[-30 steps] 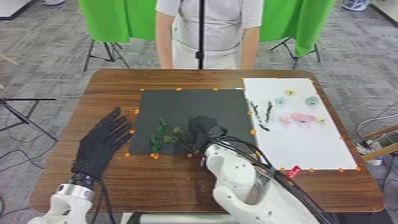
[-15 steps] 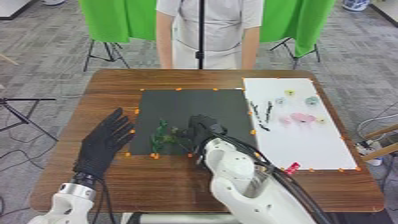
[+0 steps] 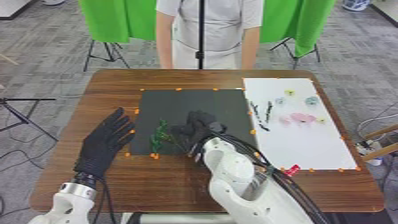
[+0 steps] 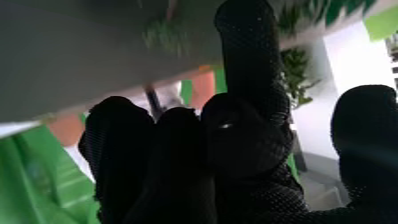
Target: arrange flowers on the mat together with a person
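Note:
My right hand (image 3: 197, 126) is over the lower right part of the dark mat (image 3: 182, 102), fingers closed and curled round nothing visible. Green leafy stems (image 3: 160, 136) lie on the mat just left of it; that hand partly covers a thinner sprig beside them. In the right wrist view, my right hand (image 4: 253, 135) has its fingers up, with green leaves (image 4: 298, 70) behind them. Left of the mat, my left hand (image 3: 105, 140) rests open with straight fingers. Pink flowers (image 3: 303, 118), pale blue flowers (image 3: 311, 101) and dark twigs (image 3: 258, 114) lie on the white sheet (image 3: 306, 150).
Small orange markers line the edges of the mat and the sheet. A red tag (image 3: 292, 170) lies at the white sheet's near edge. The brown wooden table (image 3: 160, 185) extends toward me, and a thin black pole (image 3: 201, 30) stands beyond its far edge.
My right hand has shifted slightly left, now covering more of the thin sprig. The left hand and the flowers on the sheet have kept their places.

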### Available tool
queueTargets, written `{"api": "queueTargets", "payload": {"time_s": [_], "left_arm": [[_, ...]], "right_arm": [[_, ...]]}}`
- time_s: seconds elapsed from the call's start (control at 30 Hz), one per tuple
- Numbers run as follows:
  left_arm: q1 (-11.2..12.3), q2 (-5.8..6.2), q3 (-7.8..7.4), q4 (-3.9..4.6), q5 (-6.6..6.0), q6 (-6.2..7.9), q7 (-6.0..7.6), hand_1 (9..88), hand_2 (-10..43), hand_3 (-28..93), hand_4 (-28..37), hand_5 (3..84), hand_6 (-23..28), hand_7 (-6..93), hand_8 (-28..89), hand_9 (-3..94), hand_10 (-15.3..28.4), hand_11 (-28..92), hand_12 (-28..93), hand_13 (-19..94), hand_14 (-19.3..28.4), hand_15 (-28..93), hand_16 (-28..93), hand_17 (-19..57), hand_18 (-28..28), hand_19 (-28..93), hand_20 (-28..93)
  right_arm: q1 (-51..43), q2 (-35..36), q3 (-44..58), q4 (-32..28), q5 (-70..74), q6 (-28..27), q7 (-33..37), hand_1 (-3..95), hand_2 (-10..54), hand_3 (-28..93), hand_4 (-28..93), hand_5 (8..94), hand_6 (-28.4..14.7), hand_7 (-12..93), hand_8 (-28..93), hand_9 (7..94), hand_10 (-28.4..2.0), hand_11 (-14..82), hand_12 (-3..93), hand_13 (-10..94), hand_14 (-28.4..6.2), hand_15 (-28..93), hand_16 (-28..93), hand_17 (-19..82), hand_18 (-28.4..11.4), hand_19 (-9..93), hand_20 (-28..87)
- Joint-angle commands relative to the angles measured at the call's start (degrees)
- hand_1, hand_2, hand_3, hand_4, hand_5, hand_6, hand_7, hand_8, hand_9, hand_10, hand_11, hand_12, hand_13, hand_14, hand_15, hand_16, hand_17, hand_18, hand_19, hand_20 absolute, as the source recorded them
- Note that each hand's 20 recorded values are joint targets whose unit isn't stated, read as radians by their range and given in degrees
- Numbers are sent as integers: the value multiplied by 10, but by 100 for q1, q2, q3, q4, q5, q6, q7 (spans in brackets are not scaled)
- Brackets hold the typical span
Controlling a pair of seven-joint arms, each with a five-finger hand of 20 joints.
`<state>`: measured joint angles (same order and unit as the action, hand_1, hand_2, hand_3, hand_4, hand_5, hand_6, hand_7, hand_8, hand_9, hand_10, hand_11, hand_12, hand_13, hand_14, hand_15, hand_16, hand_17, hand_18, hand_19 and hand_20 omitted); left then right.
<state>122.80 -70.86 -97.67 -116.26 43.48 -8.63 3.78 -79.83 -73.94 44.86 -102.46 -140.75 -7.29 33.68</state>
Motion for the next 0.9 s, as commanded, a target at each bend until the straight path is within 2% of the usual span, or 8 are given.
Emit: {"api": "queueTargets", "payload": {"time_s": [0.03,0.23,0.37,0.43,0.5,0.6,0.77,0.9], "left_arm": [[93,-49,-24,1,20,-9,57,278,-16,692,-228,303,29,142,-82,245,113,151,164,195,130,186,44,-106,211,418,90],[274,-163,-140,-107,36,66,167,278,-16,692,-227,304,30,141,-82,245,113,150,164,195,130,187,44,-106,211,417,90],[377,-149,-214,-191,41,203,352,280,-15,691,-226,304,30,141,-82,243,113,150,164,195,130,186,43,-106,212,417,90],[433,-87,-245,-225,23,248,411,280,-15,690,-227,304,30,142,-82,241,112,149,164,194,129,184,43,-106,212,417,89],[512,-70,-242,-250,41,290,510,281,-15,689,-228,304,30,141,-83,237,111,149,165,193,129,183,43,-105,212,416,89],[622,-126,-251,-259,25,197,582,279,-24,695,-224,285,23,137,-82,221,104,143,166,187,124,174,43,-105,214,413,87],[683,-147,-296,-232,117,108,790,270,-59,682,-219,221,1,149,-82,169,86,111,201,150,113,113,70,-121,237,392,75],[674,-72,-382,-236,225,52,721,263,-76,679,-223,176,-6,146,-77,134,74,58,249,114,108,35,102,-146,245,366,66]], "right_arm": [[-42,173,326,-600,56,72,-171,106,88,725,-238,858,-12,241,-93,937,-53,594,354,937,-18,776,229,681,-170,932,638],[-729,673,1917,-1637,2276,-172,-406,122,97,714,-226,771,-25,220,-93,886,-106,439,344,851,-76,677,280,508,-201,931,494],[-1545,1064,3759,-1929,5624,-279,-1176,153,90,755,-215,694,-38,205,-98,759,-160,231,235,653,-143,538,210,223,-225,676,320],[-1967,1067,4818,-1753,6557,-1365,-1977,167,46,788,-212,627,-53,191,-96,659,-175,227,232,548,-163,526,187,193,-231,643,316],[-2278,1389,5281,-1681,7500,-1631,-2215,172,-23,803,-225,542,-30,177,-96,561,-164,215,232,469,-161,480,179,161,-250,586,310],[-3201,2100,5735,-1921,8325,-857,-2842,167,-88,808,-237,419,-2,127,-89,405,-149,151,254,352,-152,297,239,132,-272,457,251],[-4229,1693,6523,-2426,8413,-538,-2679,143,-95,799,-243,255,-19,82,-62,256,-134,9,273,217,-160,7,336,85,-282,310,163],[-4443,1345,6633,-2570,8332,-465,-2655,128,-95,792,-241,203,-26,63,-48,194,-130,-39,297,142,-159,-68,331,9,-284,272,117]]}}
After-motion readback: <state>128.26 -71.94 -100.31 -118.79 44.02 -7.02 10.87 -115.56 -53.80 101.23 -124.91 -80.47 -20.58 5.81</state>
